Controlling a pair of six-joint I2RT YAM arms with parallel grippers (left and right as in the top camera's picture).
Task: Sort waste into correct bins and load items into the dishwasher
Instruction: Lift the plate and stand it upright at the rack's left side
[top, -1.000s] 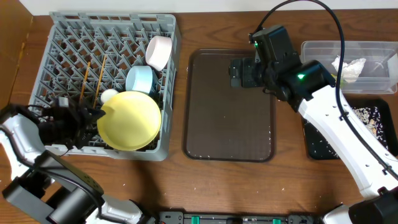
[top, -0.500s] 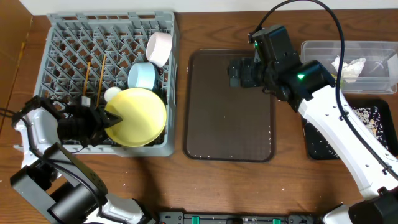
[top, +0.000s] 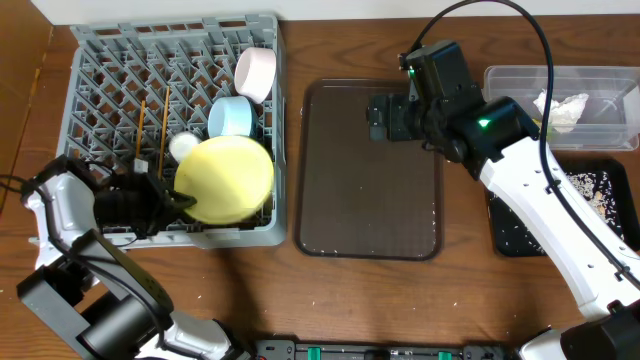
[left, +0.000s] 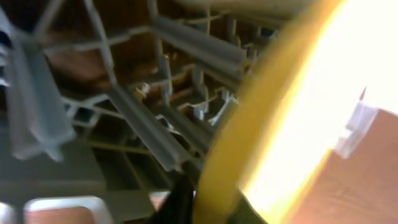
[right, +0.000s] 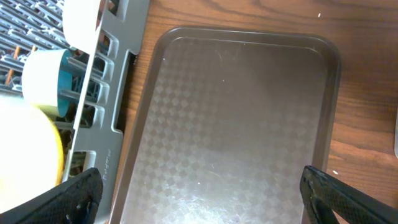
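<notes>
The yellow plate stands tilted in the grey dishwasher rack, near its front right corner. My left gripper is shut on the plate's left rim; the left wrist view shows the jaws pinching the yellow edge. Behind the plate sit the light blue bowl, the pinkish-white bowl and the cream cup. The chopsticks lie across the pegs. My right gripper hangs open and holds nothing above the brown tray.
At the far right a clear tub holds a crumpled white tissue. In front of it a black tray carries pale rice scraps. The right wrist view shows the brown tray beside the rack's wall.
My left gripper has closed on the plate's rim. The plate has risen more upright and shifted right and back. The right arm has not moved.
</notes>
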